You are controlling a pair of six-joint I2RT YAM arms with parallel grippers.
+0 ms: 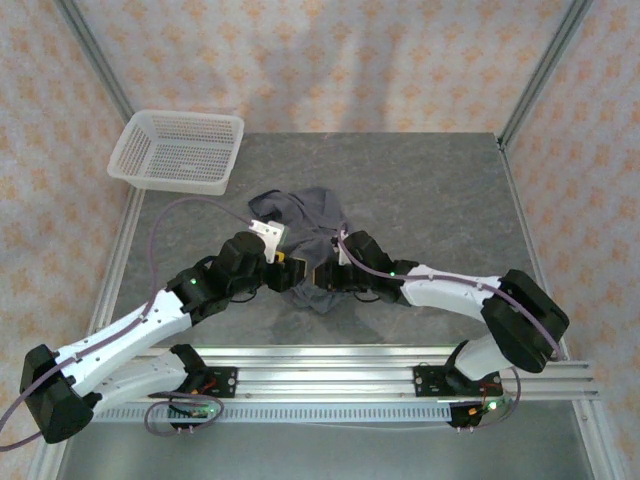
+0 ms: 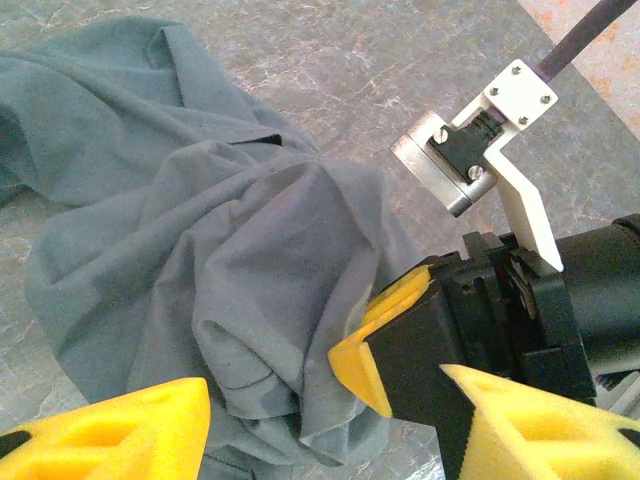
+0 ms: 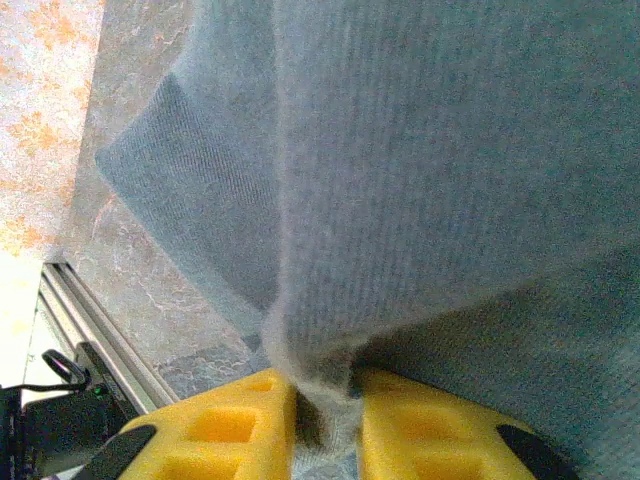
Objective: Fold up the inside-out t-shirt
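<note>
Shirt (image 1: 310, 225) lies in a crumpled heap at the centre of the top view. It sits on the grey table (image 1: 440, 190), well apart from the basket (image 1: 180, 150) in the upper left. No fold is laid yet; we judge the task barely begun.

- Right gripper (image 3: 325, 420): clenched on the shirt. At the bottom of its wrist view, a narrow ridge of cloth is pinched between the yellow fingers. The rest of the cloth rises across the upper frame.
- Left gripper (image 2: 320, 430): released. Its fingers stand wide apart at the bottom corners of its wrist view. Bunched cloth lies between them, and we see none of it gripped.
- Step in hand, as we read it: taking hold of the heap to open it out flat before any fold.
- Next move calls for a second hold by the left gripper on an edge away from the pinch. The two must then draw apart to spread the cloth without dragging it off the table.

Hard to make out:
- We cannot sort hem, sleeves and collar in the heap. A seamed edge shows in the upper left of the left wrist view, but we cannot say which part it is.
- The bases of the left fingers are cut off by the bottom edge of the frame.
- In the top view both grippers hover over the heap's middle, where wrists and cloth mask the jaws.
</note>
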